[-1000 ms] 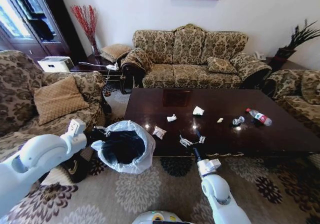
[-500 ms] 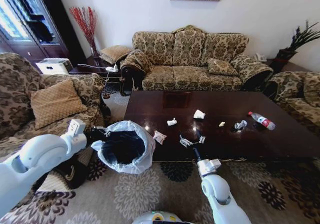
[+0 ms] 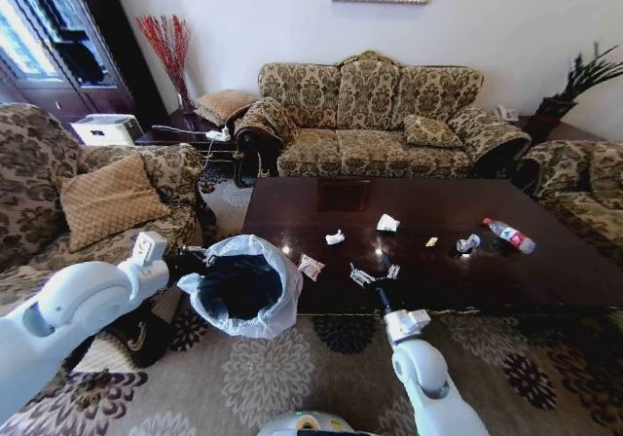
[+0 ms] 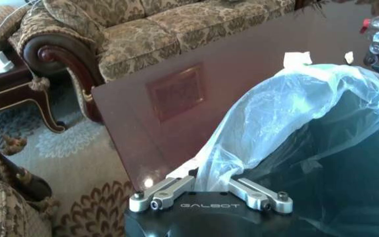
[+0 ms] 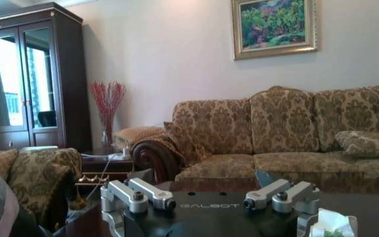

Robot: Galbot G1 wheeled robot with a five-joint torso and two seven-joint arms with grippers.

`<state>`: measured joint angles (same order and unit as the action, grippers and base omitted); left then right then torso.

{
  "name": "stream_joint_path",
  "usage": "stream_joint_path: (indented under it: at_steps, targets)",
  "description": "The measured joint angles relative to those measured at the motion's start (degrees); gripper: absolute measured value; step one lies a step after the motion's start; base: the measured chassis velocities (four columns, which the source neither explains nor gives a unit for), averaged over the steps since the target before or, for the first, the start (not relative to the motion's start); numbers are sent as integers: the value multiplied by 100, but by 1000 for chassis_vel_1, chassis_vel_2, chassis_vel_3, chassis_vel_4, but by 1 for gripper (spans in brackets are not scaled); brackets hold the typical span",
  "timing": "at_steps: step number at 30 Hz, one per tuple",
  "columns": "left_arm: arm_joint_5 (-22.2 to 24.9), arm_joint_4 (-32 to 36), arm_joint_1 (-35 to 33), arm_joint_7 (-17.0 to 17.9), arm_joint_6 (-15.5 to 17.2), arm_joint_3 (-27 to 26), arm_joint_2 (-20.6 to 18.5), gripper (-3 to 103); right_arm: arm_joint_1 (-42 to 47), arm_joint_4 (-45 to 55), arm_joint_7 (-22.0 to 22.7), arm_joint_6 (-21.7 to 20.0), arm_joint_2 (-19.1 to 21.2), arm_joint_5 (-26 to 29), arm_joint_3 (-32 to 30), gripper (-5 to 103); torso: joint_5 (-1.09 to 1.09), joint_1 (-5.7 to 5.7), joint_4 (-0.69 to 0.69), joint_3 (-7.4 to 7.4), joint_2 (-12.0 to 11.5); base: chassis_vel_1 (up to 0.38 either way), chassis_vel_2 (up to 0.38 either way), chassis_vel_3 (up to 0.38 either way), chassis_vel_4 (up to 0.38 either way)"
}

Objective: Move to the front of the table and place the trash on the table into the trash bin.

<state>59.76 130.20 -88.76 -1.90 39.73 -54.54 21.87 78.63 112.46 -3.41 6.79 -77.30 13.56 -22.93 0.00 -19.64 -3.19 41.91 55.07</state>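
The dark glossy table (image 3: 506, 271) stands right in front of me. On it lie the trash items: two white paper wads (image 3: 334, 236) (image 3: 387, 223), a snack wrapper (image 3: 311, 266), a tiny scrap (image 3: 430, 242), a crumpled clear piece (image 3: 466, 243) and a plastic bottle (image 3: 510, 236) with a red label. My right gripper (image 3: 377, 273) hovers open over the table's front edge, right of the wrapper. My left gripper (image 3: 187, 264) is shut on the rim of the trash bin (image 3: 238, 285), holding it beside the table's left front corner. The bin's bag (image 4: 295, 113) rises between the left gripper's links.
A patterned sofa (image 3: 375, 115) stands behind the table. An armchair with a cushion (image 3: 107, 198) is at my left and another seat (image 3: 584, 173) at the far right. A side table (image 3: 185, 129) with cables sits at the back left. Patterned carpet (image 3: 292, 358) lies under me.
The whole head view has shifted slightly, so the camera moved a little. Both arms keep the same pose, and the bin stays in the left gripper.
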Motion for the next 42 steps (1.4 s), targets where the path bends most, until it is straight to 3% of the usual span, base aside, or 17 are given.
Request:
stream_joint_path:
  at_steps: [28,33,34,41,42]
  targets:
    - [0,0,0,1,0,0,0,0,-10,0,0,-6,5,13,3,100,-1,0,1,0,0,0,0,0,0]
    - [0,0,0,1,0,0,0,0,-418,244,202,-770,295,414,206,100,0,0,2,0,0,0,0,0,0]
    - [0,0,0,1,0,0,0,0,-418,244,202,-770,295,414,206,100,0,0,2,0,0,0,0,0,0]
    - [0,0,0,1,0,0,0,0,-1084,662,553,-2063,779,1095,544,100,0,-1,2,0,0,0,0,0,0]
    - [0,0,0,1,0,0,0,0,-1084,662,553,-2063,779,1095,544,100,0,-1,2,0,0,0,0,0,0]
